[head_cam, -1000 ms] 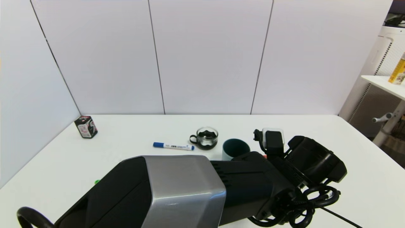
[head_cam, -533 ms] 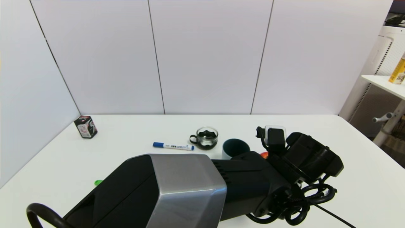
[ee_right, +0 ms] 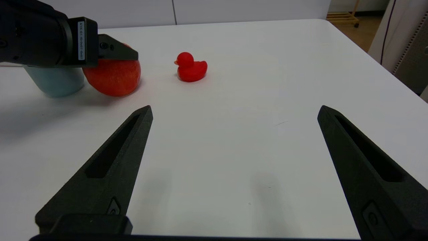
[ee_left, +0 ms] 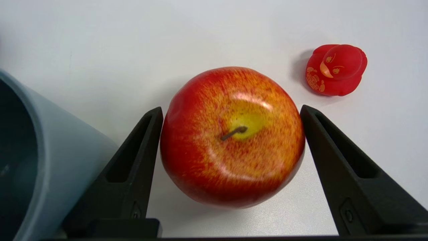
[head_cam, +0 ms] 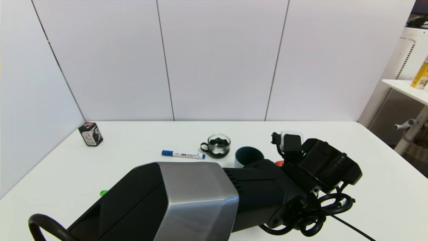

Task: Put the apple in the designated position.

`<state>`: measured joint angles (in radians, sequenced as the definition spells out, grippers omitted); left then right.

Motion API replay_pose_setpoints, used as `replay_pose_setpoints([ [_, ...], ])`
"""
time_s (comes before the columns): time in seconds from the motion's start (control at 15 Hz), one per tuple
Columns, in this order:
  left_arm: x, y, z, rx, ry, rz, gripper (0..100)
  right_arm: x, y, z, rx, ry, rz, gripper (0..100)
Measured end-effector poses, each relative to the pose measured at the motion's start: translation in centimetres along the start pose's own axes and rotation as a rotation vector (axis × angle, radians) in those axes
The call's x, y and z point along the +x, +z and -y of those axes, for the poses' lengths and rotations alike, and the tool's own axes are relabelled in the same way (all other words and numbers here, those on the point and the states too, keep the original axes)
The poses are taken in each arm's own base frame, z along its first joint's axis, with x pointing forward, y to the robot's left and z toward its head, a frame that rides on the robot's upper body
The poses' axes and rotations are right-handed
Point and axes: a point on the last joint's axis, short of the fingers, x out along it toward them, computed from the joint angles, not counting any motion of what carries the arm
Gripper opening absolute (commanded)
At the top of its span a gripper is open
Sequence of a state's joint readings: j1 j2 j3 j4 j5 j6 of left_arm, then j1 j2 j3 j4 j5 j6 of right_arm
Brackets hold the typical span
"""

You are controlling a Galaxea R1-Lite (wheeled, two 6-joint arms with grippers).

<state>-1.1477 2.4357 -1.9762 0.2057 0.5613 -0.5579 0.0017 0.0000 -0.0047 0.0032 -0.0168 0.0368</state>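
Note:
The red apple [ee_left: 232, 137] with yellow-orange patches and a brown stem rests on the white table [ee_left: 200, 33]. My left gripper [ee_left: 230, 108] reaches down over it, one black finger against each side, and is opening. In the right wrist view the apple [ee_right: 113, 77] sits under that gripper [ee_right: 117, 53], next to the blue-grey cup [ee_right: 55, 82]. In the head view the left arm hides all but a red sliver of the apple [head_cam: 279, 163]. My right gripper [ee_right: 234, 108] hovers open over bare table nearer the robot. No mark shows the designated position.
A small red toy duck [ee_left: 336, 68] stands just beyond the apple. The blue-grey cup [head_cam: 247, 156] is close on the apple's other side. A glass cup [head_cam: 219, 145], a blue marker [head_cam: 183, 154] and a small box [head_cam: 90, 134] lie further left.
My left arm's wrist has shifted slightly right and further out over the apple, most of it in the first half second. Nothing else on the table moved.

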Motion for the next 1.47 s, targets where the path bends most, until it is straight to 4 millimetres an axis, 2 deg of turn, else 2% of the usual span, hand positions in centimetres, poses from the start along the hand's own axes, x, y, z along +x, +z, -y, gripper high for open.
replay_pose_setpoints([
  [0.27,-0.2,0.1,0.0,0.002,-0.001,-0.001,100,0.0,0.0,0.0,0.0,0.0,0.0,100],
  [0.53,-1.7,1.4,-0.2,0.023,-0.006,0.005,100,0.0,0.0,0.0,0.0,0.0,0.0,100],
  [0.93,-7.2,5.5,-0.4,0.067,-0.072,0.086,100,0.0,0.0,0.0,0.0,0.0,-0.001,100],
  [1.13,-9.9,7.9,-0.8,0.062,-0.18,0.13,100,0.0,0.0,0.0,0.0,0.0,0.0,100],
  [1.27,-10.7,9.6,-1.8,0.047,-0.29,0.127,100,0.0,0.0,0.0,0.0,0.0,0.0,100],
  [1.47,-10.1,12.6,-5.6,0.08,-0.379,0.128,100,0.0,0.0,0.0,0.0,0.0,0.0,100],
])
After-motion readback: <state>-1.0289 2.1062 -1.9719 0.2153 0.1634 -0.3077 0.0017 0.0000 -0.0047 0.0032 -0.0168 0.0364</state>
